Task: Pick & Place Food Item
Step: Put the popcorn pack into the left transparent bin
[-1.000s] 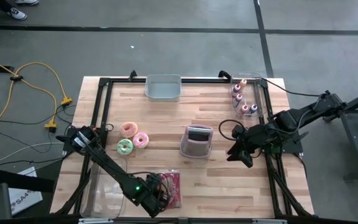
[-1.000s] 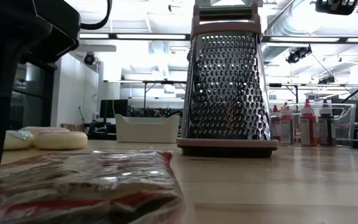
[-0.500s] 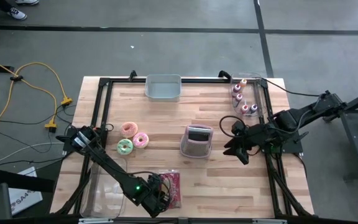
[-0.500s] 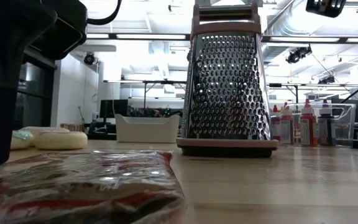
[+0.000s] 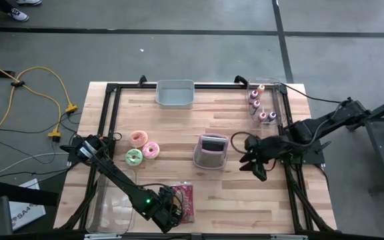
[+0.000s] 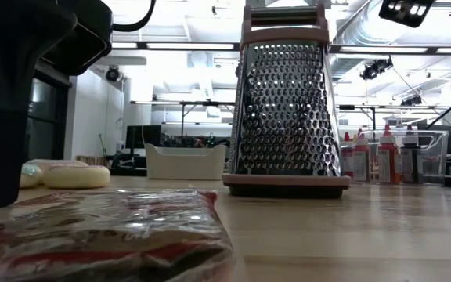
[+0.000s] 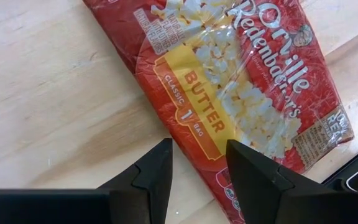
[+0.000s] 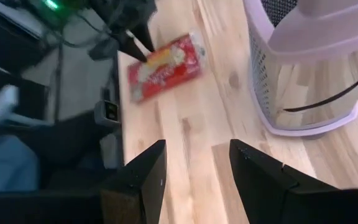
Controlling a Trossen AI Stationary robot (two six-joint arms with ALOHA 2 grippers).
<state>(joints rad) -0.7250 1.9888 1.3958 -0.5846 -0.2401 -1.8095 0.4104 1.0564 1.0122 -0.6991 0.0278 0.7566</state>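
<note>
A red popcorn bag (image 5: pixel 187 200) with a yellow butter label (image 7: pixel 194 102) lies flat on the wood table near its front edge. My left gripper (image 7: pixel 197 160) hangs over the bag's long edge nearest the arm, pointing steeply down. It is open, one finger over bare wood and the other over the bag; I see no touch. It shows in the high view as well (image 5: pixel 173 209). My right gripper (image 5: pixel 247 162) is open with nothing in it, raised above the table to the right of the grater (image 5: pixel 211 152).
Three doughnuts (image 5: pixel 142 148) lie at mid left. A grey bin (image 5: pixel 175 93) stands at the far edge. A clear box of bottles (image 5: pixel 260 107) is at the far right. A black frame (image 5: pixel 105 133) rims the table. Bare wood lies between grater and bag.
My right gripper has rolled a little about the line it points along, while staying above the table to the right of the grater. The popcorn bag has not moved.
</note>
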